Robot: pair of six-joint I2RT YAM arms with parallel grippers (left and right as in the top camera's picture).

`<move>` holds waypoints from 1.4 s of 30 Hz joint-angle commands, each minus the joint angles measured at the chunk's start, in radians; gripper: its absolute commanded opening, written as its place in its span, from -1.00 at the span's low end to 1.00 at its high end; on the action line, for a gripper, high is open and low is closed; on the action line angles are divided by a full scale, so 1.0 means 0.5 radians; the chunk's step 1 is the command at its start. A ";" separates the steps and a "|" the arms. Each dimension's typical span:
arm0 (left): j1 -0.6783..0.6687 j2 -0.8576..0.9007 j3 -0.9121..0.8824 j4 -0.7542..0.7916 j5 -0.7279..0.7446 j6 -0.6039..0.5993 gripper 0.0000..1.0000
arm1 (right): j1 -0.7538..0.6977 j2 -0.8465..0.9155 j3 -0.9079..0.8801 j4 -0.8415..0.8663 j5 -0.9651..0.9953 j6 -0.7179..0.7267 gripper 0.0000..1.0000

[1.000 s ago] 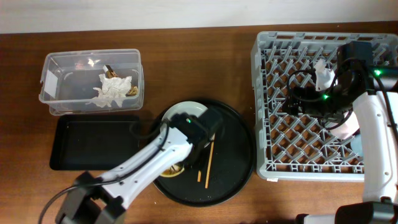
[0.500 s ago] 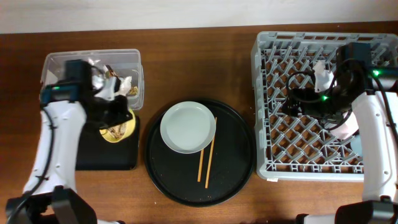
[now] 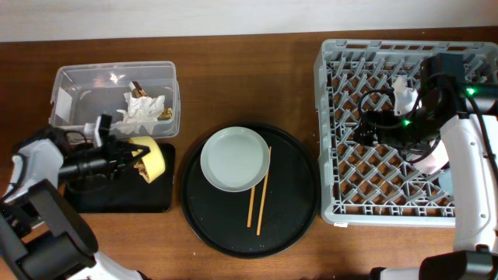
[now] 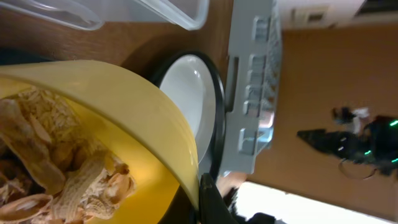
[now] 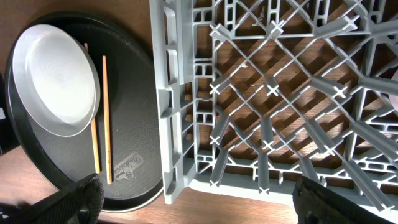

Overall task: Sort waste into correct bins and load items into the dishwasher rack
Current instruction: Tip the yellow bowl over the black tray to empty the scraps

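My left claw (image 3: 129,156) is clamped on the small yellow bowl (image 3: 154,159), tilted on its side over the shallow black tray (image 3: 128,198), food bits (image 4: 56,168) inside. My right claw (image 5: 199,194) hangs spread apart above the dishwasher rack (image 5: 280,93).

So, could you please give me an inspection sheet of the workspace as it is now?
Surface: brown wooden table, no spills seen.
Job's things: tissue in clear tub; yellow bowl with food bits, tilted over black rectangular tray; plate and chopsticks on round tray; rack at right.
Clutter: small white thing beside right arm, unclear.
Grippers: left gripper shut on bowl rim; right gripper open, over rack.
Cables: black loops on right arm.
Surroundings: pale wall.
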 commanded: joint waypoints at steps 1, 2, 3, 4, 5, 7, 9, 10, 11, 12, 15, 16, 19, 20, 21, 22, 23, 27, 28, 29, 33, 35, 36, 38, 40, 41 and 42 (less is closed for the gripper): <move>0.127 0.074 -0.056 -0.179 0.378 0.060 -0.99 | 0.014 0.004 -0.012 0.004 0.018 -0.021 0.97; 0.140 0.073 -0.060 -0.275 0.472 0.201 -0.99 | 0.014 0.004 -0.012 0.005 0.018 -0.021 0.97; 0.146 0.074 -0.060 -0.066 0.214 0.306 -1.00 | 0.014 0.004 -0.012 0.005 0.018 -0.021 0.97; 0.146 0.074 -0.060 -0.053 0.168 0.279 -0.99 | 0.014 0.004 -0.012 0.005 0.018 -0.021 0.97; 0.142 0.074 -0.060 -0.103 0.244 0.336 -1.00 | 0.014 0.004 -0.012 0.002 0.018 -0.021 0.97; 0.143 0.074 -0.061 -0.158 0.363 0.533 -0.99 | 0.014 0.004 -0.012 -0.003 0.018 -0.021 0.97; 0.152 0.074 -0.061 -0.144 0.374 0.520 -1.00 | 0.014 0.004 -0.012 -0.008 0.018 -0.021 0.97; 0.152 0.074 -0.061 -0.153 0.384 0.571 -0.99 | 0.014 0.004 -0.012 -0.008 0.018 -0.021 0.97; 0.152 0.074 -0.061 -0.146 0.379 0.588 -0.99 | 0.014 0.004 -0.012 -0.009 0.018 -0.021 0.97; 0.167 0.074 -0.061 -0.113 0.378 0.549 -0.99 | 0.014 0.004 -0.012 -0.009 0.018 -0.021 0.97; 0.195 0.074 -0.062 -0.216 0.504 0.835 -1.00 | 0.014 0.004 -0.012 -0.009 0.018 -0.021 0.97; 0.200 0.074 -0.062 -0.178 0.501 0.793 -0.99 | 0.014 0.004 -0.012 -0.009 0.018 -0.021 0.97; 0.203 0.064 -0.061 -0.419 0.664 1.087 -1.00 | 0.014 0.004 -0.012 -0.009 0.018 -0.021 0.97; 0.203 0.064 -0.063 -0.445 0.663 1.120 -0.99 | 0.014 0.004 -0.012 -0.009 0.018 -0.021 0.97; 0.204 0.064 -0.063 -0.452 0.691 1.072 -1.00 | 0.014 0.004 -0.013 -0.009 0.018 -0.021 0.97; 0.204 0.064 -0.063 -0.491 0.741 1.041 -0.99 | 0.014 0.004 -0.012 -0.009 0.018 -0.021 0.97; 0.204 0.065 -0.063 -0.539 0.819 1.043 -1.00 | 0.014 0.004 -0.012 -0.009 0.018 -0.021 0.97; 0.216 0.064 -0.063 -0.586 0.906 1.042 -0.99 | 0.014 0.004 -0.012 -0.009 0.018 -0.021 0.97; 0.216 0.064 -0.063 -0.600 0.909 1.042 -0.99 | 0.014 0.004 -0.012 -0.009 0.018 -0.021 0.97; 0.216 0.064 -0.063 -0.602 0.909 1.042 -0.99 | 0.014 0.004 -0.012 -0.009 0.018 -0.021 0.97; 0.201 0.064 -0.063 -0.610 0.755 1.044 -1.00 | 0.014 0.004 -0.013 -0.009 0.018 -0.021 0.97; 0.175 0.063 -0.050 -0.616 0.684 1.043 -1.00 | 0.014 0.004 -0.012 -0.008 0.018 -0.021 0.96; 0.163 0.062 -0.031 -0.642 0.672 1.044 -0.99 | 0.014 0.004 -0.012 -0.009 0.018 -0.021 0.97; 0.120 0.062 0.074 -0.716 0.610 1.044 -0.99 | 0.014 0.004 -0.012 -0.009 0.018 -0.021 0.97; 0.054 0.054 0.194 -0.753 0.520 1.043 -0.99 | 0.014 0.004 -0.012 -0.008 0.018 -0.021 0.97; -0.023 0.047 0.300 -0.806 0.482 1.043 -0.99 | 0.014 0.004 -0.012 -0.009 0.018 -0.021 0.97; -0.081 0.047 0.370 -0.830 0.459 1.040 -0.99 | 0.014 0.004 -0.012 -0.009 0.018 -0.021 0.97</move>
